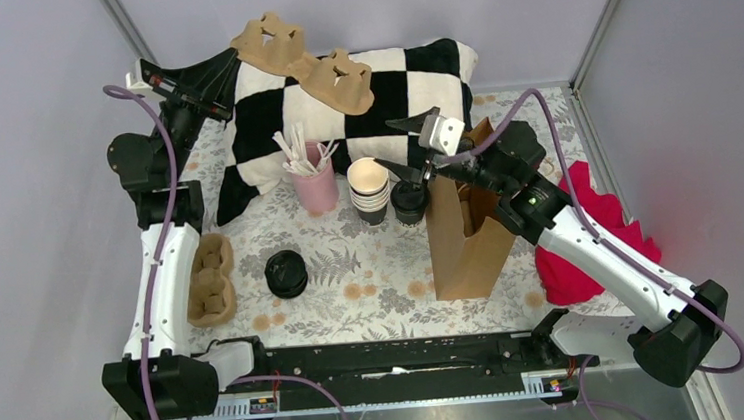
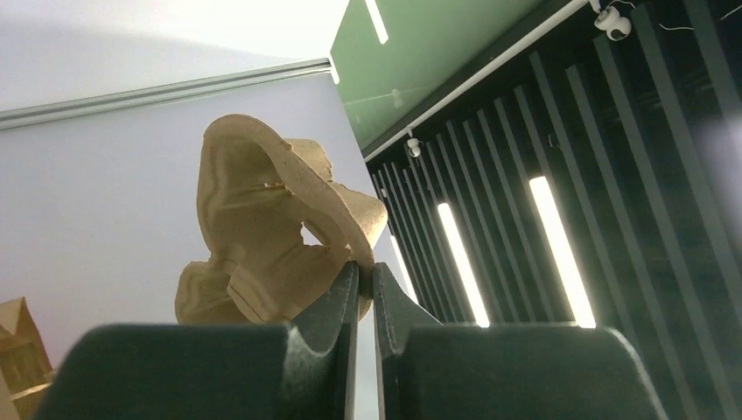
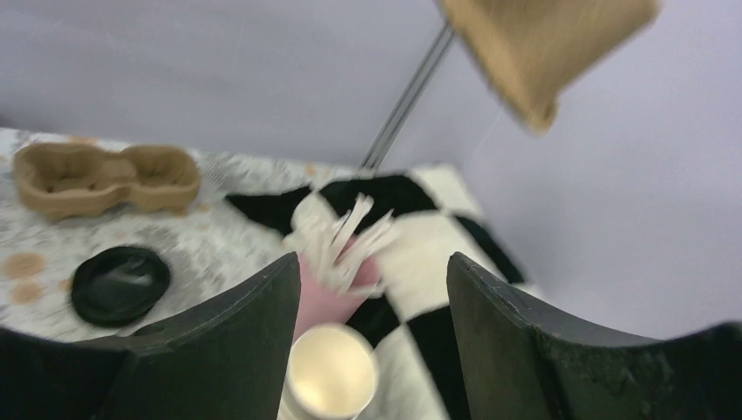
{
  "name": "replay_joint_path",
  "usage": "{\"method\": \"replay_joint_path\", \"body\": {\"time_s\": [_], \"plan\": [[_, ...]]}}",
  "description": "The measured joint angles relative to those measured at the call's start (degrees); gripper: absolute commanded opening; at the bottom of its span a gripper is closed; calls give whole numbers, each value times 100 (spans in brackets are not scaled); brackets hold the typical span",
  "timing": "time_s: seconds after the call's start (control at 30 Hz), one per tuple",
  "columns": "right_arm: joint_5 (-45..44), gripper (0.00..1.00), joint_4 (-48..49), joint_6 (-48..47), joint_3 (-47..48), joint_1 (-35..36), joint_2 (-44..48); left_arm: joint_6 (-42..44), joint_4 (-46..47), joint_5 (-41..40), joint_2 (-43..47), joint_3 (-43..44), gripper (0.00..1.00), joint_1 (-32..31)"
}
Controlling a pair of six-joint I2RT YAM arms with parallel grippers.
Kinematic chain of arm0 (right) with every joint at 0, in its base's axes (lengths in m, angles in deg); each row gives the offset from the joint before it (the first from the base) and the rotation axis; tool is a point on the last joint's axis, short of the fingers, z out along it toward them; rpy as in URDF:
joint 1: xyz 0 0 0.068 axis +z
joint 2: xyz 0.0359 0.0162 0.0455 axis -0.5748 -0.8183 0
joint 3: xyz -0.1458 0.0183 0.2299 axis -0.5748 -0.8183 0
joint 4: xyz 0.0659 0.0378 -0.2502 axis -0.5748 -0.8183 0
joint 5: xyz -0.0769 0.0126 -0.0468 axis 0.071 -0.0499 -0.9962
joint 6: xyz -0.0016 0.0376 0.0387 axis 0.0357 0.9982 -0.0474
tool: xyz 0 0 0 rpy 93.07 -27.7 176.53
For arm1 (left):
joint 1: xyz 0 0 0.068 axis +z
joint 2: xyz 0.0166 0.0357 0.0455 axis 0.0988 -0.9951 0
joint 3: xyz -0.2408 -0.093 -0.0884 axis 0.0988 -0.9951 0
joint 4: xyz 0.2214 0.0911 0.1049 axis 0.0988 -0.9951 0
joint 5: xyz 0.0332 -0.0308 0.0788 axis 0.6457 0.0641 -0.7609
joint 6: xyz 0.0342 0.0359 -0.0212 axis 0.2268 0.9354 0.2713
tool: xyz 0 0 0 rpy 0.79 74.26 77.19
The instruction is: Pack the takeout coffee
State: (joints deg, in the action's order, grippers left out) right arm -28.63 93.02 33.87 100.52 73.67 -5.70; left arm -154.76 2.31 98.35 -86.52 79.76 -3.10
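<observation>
Takeout coffee point(image 1: 409, 200) stands upright just under right gripper point(image 1: 405, 150); fingers spread, empty; right arm nearer; left gripper point(image 2: 366, 276) pinches pulp cup carrier point(image 1: 301, 65) aloft.

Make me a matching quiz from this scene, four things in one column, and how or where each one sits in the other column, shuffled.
Things:
1. red cloth
2. pink cup
3. paper bag
4. loose black lid

States:
A. full of white sticks
B. lying flat on the floral cloth
C. bunched up at the far right
D. standing upright, top open

Pairs: 1-C, 2-A, 3-D, 4-B
</observation>
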Motion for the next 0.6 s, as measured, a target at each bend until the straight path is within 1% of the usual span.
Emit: {"method": "replay_joint_path", "body": {"time_s": [0.17,0.27,0.33,0.37,0.47,0.6], "plan": [[282,65,1298,-470,-28,0,-70,-146,232,9,120,-151,0,-2],[428,63,1834,-645,-28,-2,-70,-186,295,9,122,-201,0,-2],[535,55,2002,-754,-13,0,-83,-201,315,9,122,-227,0,-2],[581,53,2037,-824,15,0,-103,-208,321,9,122,-227,0,-2],[758,49,2046,-1106,223,-2,-247,-225,420,11,122,-227,0,-2],[916,47,2046,-1364,439,-2,-415,-227,540,11,122,-243,0,-2]]}}
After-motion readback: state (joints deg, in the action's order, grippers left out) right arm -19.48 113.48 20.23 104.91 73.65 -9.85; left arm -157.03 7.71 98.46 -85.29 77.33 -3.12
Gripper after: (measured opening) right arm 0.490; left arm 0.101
